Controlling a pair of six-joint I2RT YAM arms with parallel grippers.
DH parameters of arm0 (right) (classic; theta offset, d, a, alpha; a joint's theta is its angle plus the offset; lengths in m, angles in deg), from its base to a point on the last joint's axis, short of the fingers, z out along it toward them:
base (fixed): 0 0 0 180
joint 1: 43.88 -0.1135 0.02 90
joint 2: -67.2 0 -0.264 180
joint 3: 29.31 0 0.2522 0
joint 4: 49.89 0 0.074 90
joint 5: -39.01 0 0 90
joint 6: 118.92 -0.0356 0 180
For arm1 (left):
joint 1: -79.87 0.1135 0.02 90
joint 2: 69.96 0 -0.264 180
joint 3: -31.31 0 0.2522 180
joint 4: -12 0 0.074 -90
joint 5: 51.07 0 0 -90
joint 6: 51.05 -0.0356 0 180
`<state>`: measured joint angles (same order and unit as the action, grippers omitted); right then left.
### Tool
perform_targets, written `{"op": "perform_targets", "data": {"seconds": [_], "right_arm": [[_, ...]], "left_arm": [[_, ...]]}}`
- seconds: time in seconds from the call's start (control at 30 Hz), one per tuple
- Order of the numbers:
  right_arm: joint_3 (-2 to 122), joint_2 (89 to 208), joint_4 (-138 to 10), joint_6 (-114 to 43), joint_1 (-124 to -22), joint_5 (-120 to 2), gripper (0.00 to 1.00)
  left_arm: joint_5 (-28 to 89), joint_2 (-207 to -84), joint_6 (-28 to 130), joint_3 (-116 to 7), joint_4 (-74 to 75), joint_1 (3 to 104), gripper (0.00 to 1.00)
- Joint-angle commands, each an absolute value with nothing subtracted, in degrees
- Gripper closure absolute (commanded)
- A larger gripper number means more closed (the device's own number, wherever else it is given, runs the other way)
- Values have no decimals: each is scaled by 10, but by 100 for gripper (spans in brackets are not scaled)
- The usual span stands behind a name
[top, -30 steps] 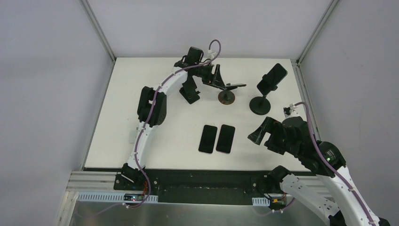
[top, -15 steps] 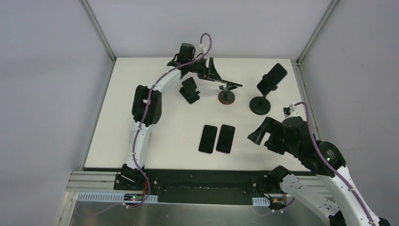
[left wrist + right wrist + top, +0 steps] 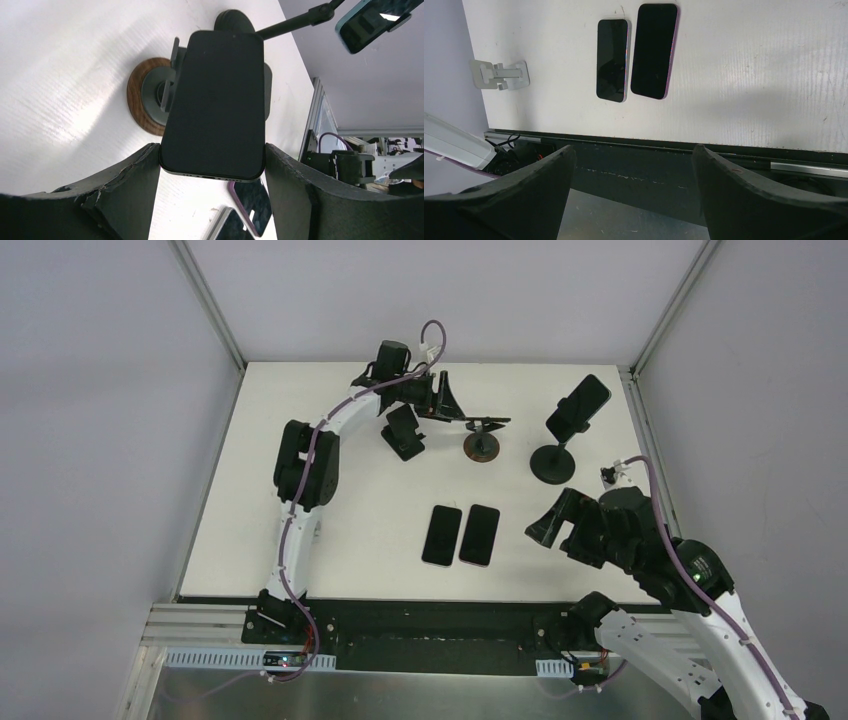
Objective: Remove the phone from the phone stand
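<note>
A black phone (image 3: 215,100) sits in front of the head of a phone stand (image 3: 167,87) that has a round wooden base (image 3: 481,446), at the back of the table. My left gripper (image 3: 212,161) is shut on the phone's lower end, one finger against each long edge. From above, the phone (image 3: 488,422) is seen almost edge-on over the base, and the left gripper (image 3: 462,412) reaches in from the left. Whether the phone still touches the stand's head is hidden. My right gripper (image 3: 553,520) hangs open and empty at the front right, also seen as the right gripper (image 3: 631,152) over the table's front edge.
A second phone (image 3: 580,403) is clamped on a tall black stand (image 3: 553,462) at the back right. A small black stand (image 3: 404,430) is under the left arm. Two phones (image 3: 441,534) (image 3: 479,534) lie flat mid-table. A white folding stand (image 3: 501,74) rests at the left edge.
My left gripper has swung a little to the left and back, carrying the black phone with it. The right arm has not moved.
</note>
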<state>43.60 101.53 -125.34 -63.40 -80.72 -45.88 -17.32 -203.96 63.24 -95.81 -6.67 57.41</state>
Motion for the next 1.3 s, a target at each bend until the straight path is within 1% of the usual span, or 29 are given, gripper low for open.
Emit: {"op": "perform_targets", "data": {"seconds": [0.0, 0.2, 0.27, 0.4, 0.47, 0.6, 0.77, 0.93, 0.97, 1.07, 1.13, 1.27], "right_arm": [[433, 1021, -1239, -638, -804, -465, 11], [431, 1023, -1237, -639, -804, -468, 11], [431, 1023, -1236, -639, -804, -470, 11], [431, 1021, -1237, -637, -804, -470, 11], [431, 1019, -1238, -637, -804, -468, 11], [428, 1014, -1239, -637, -804, -465, 11], [427, 1014, -1240, -635, -805, -464, 11], [428, 1012, -1243, -632, -804, -460, 11], [428, 1012, -1244, -632, -804, -459, 11], [427, 1012, -1244, -632, -804, -460, 11], [427, 1011, -1244, -631, -805, -459, 11], [427, 1011, -1245, -630, -804, -460, 11]], "left_arm": [[-187, -1977, 616, -932, -42, 572, 100], [-188, -1973, 610, -916, -42, 560, 94], [-187, -1975, 609, -915, -42, 556, 89], [-184, -1985, 612, -916, -42, 553, 74], [-178, -1989, 614, -917, -42, 552, 63], [-168, -1995, 618, -921, -41, 552, 47], [-162, -2007, 626, -932, -42, 551, 34], [-158, -2016, 628, -932, -42, 551, 29], [-159, -2017, 628, -932, -41, 551, 24], [-159, -2020, 629, -931, -42, 550, 22], [-159, -2023, 630, -932, -42, 549, 15], [-157, -2028, 632, -932, -42, 548, 9]]}}
